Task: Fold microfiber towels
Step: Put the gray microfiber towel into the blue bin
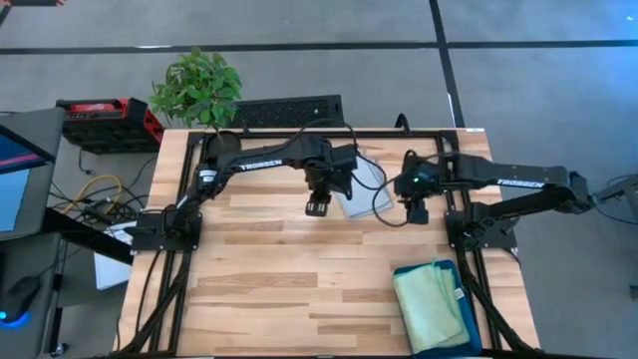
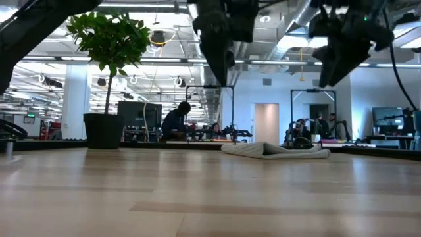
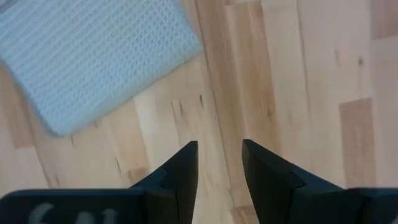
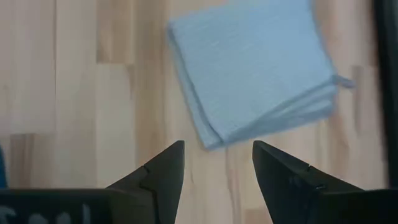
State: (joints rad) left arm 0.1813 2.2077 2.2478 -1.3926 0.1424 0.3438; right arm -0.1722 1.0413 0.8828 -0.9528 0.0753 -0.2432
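A folded pale grey-blue microfiber towel [image 1: 359, 184] lies flat on the wooden table toward its far middle; the low view shows it as a low stack [image 2: 276, 150]. My left gripper [image 1: 319, 206] hovers open just left of it, above the table, pointing steeply down. In the left wrist view, bare wood shows between its fingers [image 3: 219, 158] and the towel [image 3: 93, 56] lies off to one side. My right gripper [image 1: 417, 211] hangs open right of the towel, with the towel [image 4: 255, 68] ahead of its fingers [image 4: 217, 158]. A light green towel [image 1: 431, 304] rests in the teal bin [image 1: 469, 319].
The bin stands at the table's near right corner. A potted plant [image 1: 197, 88] sits on the table at the far left corner. Bare wood spreads over the table's left and near middle [image 1: 279, 289]. People sit at desks in the room behind [image 2: 176, 122].
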